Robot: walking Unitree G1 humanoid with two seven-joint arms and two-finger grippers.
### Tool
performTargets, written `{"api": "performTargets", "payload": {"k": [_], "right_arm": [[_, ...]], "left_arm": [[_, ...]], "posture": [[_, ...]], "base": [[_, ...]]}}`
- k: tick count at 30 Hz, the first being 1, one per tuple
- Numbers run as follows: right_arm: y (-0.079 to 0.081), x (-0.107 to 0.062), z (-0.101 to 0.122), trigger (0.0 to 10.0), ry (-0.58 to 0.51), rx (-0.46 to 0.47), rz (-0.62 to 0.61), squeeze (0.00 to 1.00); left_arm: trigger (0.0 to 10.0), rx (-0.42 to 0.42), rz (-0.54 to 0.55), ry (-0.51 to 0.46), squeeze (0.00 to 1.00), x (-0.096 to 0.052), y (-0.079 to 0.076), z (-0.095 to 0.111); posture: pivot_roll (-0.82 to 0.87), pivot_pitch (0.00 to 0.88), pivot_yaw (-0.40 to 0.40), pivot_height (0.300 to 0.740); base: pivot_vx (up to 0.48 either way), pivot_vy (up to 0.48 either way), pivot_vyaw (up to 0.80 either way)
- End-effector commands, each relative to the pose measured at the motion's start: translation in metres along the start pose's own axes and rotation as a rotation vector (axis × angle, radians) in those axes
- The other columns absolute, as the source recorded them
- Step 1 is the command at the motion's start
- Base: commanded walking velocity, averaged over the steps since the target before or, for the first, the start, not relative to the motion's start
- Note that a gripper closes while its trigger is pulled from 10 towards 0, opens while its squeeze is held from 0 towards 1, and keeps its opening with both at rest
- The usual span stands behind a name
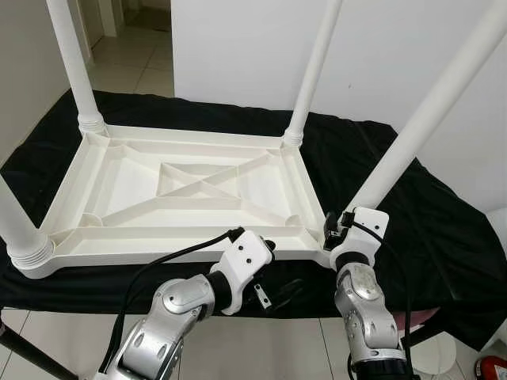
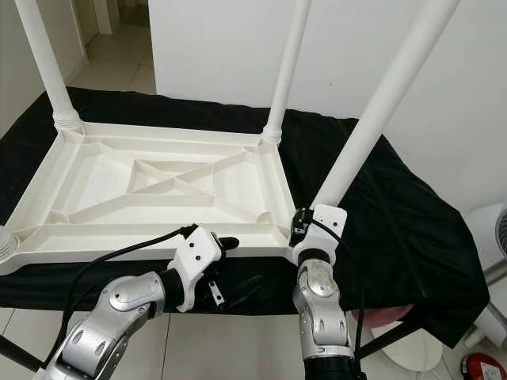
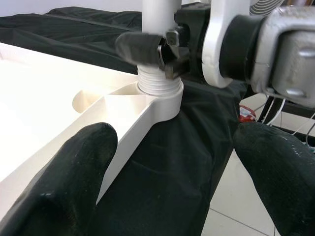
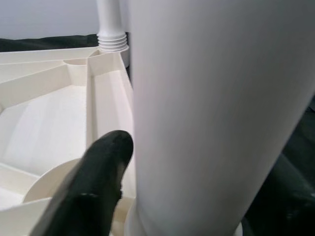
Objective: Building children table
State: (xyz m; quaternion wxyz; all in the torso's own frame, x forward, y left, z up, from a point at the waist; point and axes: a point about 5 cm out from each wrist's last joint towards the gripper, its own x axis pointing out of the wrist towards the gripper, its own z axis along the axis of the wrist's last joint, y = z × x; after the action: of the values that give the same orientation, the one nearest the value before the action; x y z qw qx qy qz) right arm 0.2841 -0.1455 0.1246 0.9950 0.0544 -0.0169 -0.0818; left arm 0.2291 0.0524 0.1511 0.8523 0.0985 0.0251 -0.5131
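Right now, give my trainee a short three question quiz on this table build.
1. True or false: the tabletop lies upside down on the black cloth.
2. How many legs stand screwed into it?
3. Which hand grips the near right leg: A left hand, B right hand?

Key: 1 true. 2 four. 3 B; the left hand sits open by the table's near edge.

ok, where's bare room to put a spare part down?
Free: black cloth right of the upturned tabletop, and the strip behind it by the wall. Crowded: near right corner, where the right hand grips the leg, left hand beside.
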Motion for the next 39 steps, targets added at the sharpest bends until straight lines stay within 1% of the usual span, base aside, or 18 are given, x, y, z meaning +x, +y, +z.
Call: {"api": "performTargets", "payload": {"k": [1, 6, 14, 15, 16, 17, 18, 20, 22, 23, 25, 26, 28, 34, 36, 37, 38, 39], "right_arm": [[0.003, -0.003, -0.001, 10.0, -0.007, 0.006, 0.009, 1.00], [-0.003, -0.003, 0.002, 10.0, -0.054, -0.053, 0.061, 1.00], [-0.016, 0.002, 0.006, 10.0, -0.085, -0.091, 0.168, 1.00], [-0.021, 0.003, 0.006, 10.0, -0.081, -0.092, 0.197, 0.15], [-0.021, 0.003, 0.006, 10.0, -0.081, -0.092, 0.197, 0.15], [-0.026, 0.004, 0.006, 10.0, -0.082, -0.107, 0.227, 0.00], [-0.032, 0.004, 0.004, 10.0, -0.071, -0.121, 0.289, 0.00], [-0.032, 0.004, 0.004, 10.0, -0.071, -0.121, 0.289, 0.00], [-0.039, 0.004, 0.002, 10.0, -0.067, -0.139, 0.397, 0.00], [-0.039, 0.004, 0.002, 10.0, -0.067, -0.139, 0.397, 0.00], [-0.042, 0.007, 0.000, 10.0, -0.039, -0.120, 0.514, 0.00], [-0.042, 0.007, 0.000, 10.0, -0.039, -0.120, 0.514, 0.00], [-0.044, 0.016, -0.001, 10.0, -0.025, -0.141, 0.590, 0.00], [-0.041, 0.029, 0.001, 10.0, -0.023, -0.178, 0.664, 0.00], [-0.041, 0.029, 0.001, 10.0, -0.023, -0.178, 0.664, 0.00], [-0.040, 0.033, 0.000, 10.0, -0.015, -0.192, 0.695, 0.00], [-0.040, 0.033, 0.000, 10.0, -0.015, -0.192, 0.695, 0.00], [-0.038, 0.040, -0.003, 10.0, 0.010, -0.205, 0.739, 0.00]], "left_arm": [[10.0, 0.009, 0.039, 0.003, 0.00, 0.002, 0.002, -0.001], [10.0, 0.013, 0.044, -0.002, 0.00, 0.002, 0.003, -0.001], [10.0, 0.015, 0.044, -0.003, 0.00, 0.003, 0.004, 0.000], [10.0, 0.019, 0.045, -0.003, 0.00, 0.003, 0.004, 0.000], [10.0, 0.019, 0.045, -0.003, 0.00, 0.003, 0.004, 0.000], [10.0, 0.025, 0.048, -0.003, 0.00, 0.003, 0.005, 0.000], [10.0, 0.027, 0.052, -0.006, 0.00, 0.003, 0.006, 0.001], [10.0, 0.027, 0.052, -0.006, 0.00, 0.003, 0.006, 0.001], [10.0, 0.031, 0.060, -0.009, 0.00, 0.003, 0.008, 0.002], [10.0, 0.031, 0.060, -0.009, 0.00, 0.003, 0.008, 0.002], [10.0, 0.037, 0.065, -0.008, 0.00, 0.003, 0.009, 0.002], [10.0, 0.037, 0.065, -0.008, 0.00, 0.003, 0.009, 0.002], [10.0, 0.043, 0.069, -0.007, 0.00, 0.004, 0.012, 0.003], [10.0, 0.051, 0.070, -0.011, 0.00, 0.006, 0.012, 0.004], [10.0, 0.051, 0.070, -0.011, 0.00, 0.006, 0.012, 0.004], [10.0, 0.052, 0.071, -0.013, 0.00, 0.007, 0.012, 0.004], [10.0, 0.052, 0.071, -0.013, 0.00, 0.007, 0.012, 0.004], [10.0, 0.051, 0.075, -0.016, 0.00, 0.007, 0.012, 0.005]], "posture": [[0.02, 0.000, -0.122, 0.740], [0.02, 0.000, -0.121, 0.740], [0.02, 0.000, -0.117, 0.740], [0.02, 0.000, -0.117, 0.740], [0.02, 0.000, -0.117, 0.740], [0.01, 0.000, -0.116, 0.740], [0.01, 0.000, -0.114, 0.740], [0.01, 0.000, -0.114, 0.740], [0.01, 0.000, -0.110, 0.740], [0.01, 0.000, -0.110, 0.740], [0.01, 0.000, -0.106, 0.740], [0.01, 0.000, -0.106, 0.740], [0.01, 0.000, -0.105, 0.740], [0.01, 0.000, -0.107, 0.740], [0.01, 0.000, -0.107, 0.740], [0.02, 0.000, -0.112, 0.740], [0.02, 0.000, -0.112, 0.740], [0.02, 0.000, -0.117, 0.740]], "base": [[0.000, 0.000, 0.00], [0.000, 0.000, 0.00], [0.000, 0.000, 0.00], [0.000, 0.000, 0.00], [0.000, 0.000, 0.00], [0.000, 0.000, 0.00], [0.000, 0.000, 0.00], [0.000, 0.000, 0.00], [0.000, 0.000, 0.00], [0.000, 0.000, 0.00], [0.000, 0.000, 0.00], [0.000, 0.000, 0.00], [0.000, 0.000, 0.00], [0.000, 0.000, 0.00], [0.000, 0.000, 0.00], [0.000, 0.000, 0.00], [0.000, 0.000, 0.00], [0.000, 0.000, 0.00]]}}
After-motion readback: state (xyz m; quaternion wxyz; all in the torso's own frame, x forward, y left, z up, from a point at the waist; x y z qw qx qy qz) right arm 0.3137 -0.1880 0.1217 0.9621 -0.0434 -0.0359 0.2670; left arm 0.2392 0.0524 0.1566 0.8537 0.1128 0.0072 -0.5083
